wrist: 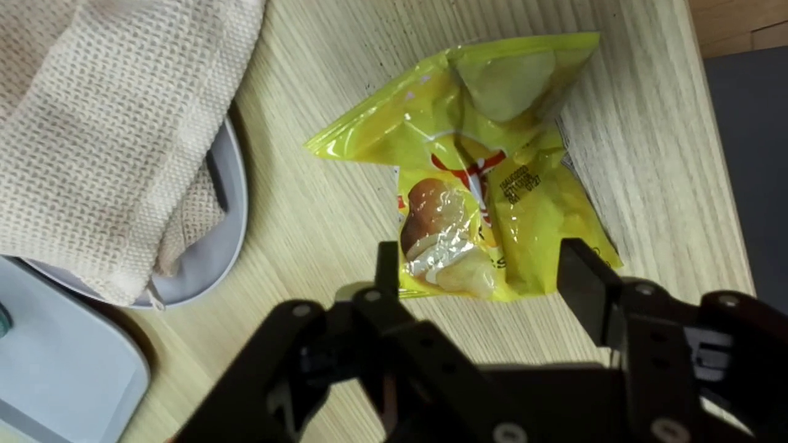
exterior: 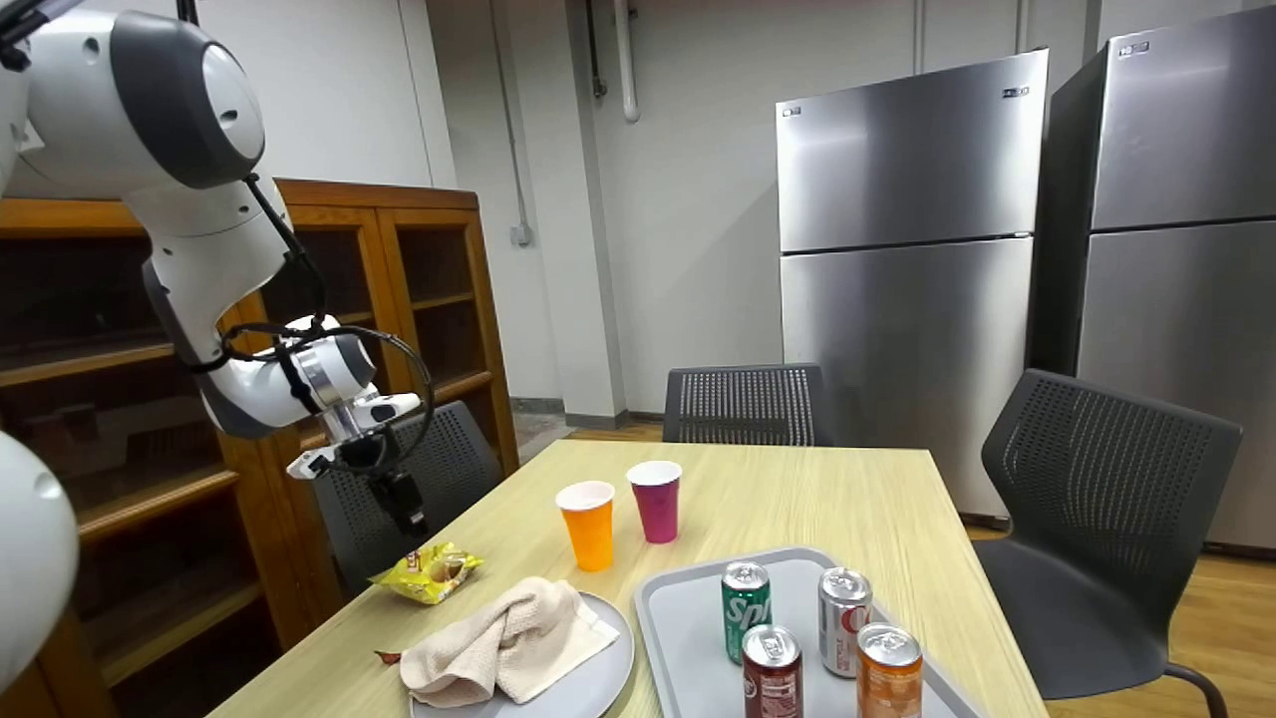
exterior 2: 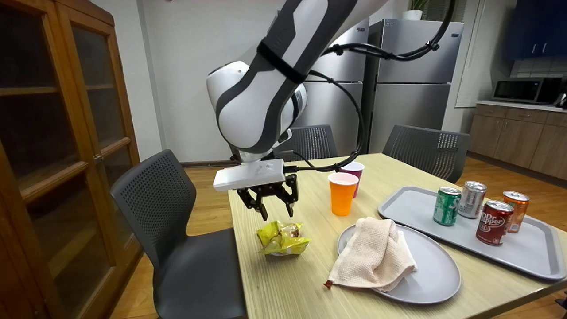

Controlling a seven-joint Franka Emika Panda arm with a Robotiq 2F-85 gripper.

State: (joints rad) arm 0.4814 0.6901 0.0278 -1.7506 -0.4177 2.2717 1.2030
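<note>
A crumpled yellow chip bag [wrist: 468,178] lies on the table near its edge; it also shows in both exterior views [exterior: 427,574] [exterior 2: 283,239]. My gripper [wrist: 479,261] is open and empty, with its two black fingers set wide apart. It hangs a little above the bag in an exterior view [exterior 2: 278,215] and beside the bag's upper end in another exterior view [exterior: 415,523]. In the wrist view the fingertips overlap the lower part of the bag. I see no clear contact. A beige cloth [exterior 2: 376,254] lies draped on a grey plate [exterior 2: 436,274] beside the bag.
An orange cup [exterior 2: 343,195] and a purple cup [exterior: 656,504] stand upright on the table [exterior: 847,489]. A grey tray [exterior 2: 412,208] holds several soda cans [exterior 2: 494,223]. Dark chairs [exterior 2: 199,270] stand around the table. A wooden cabinet [exterior: 439,299] stands behind the arm.
</note>
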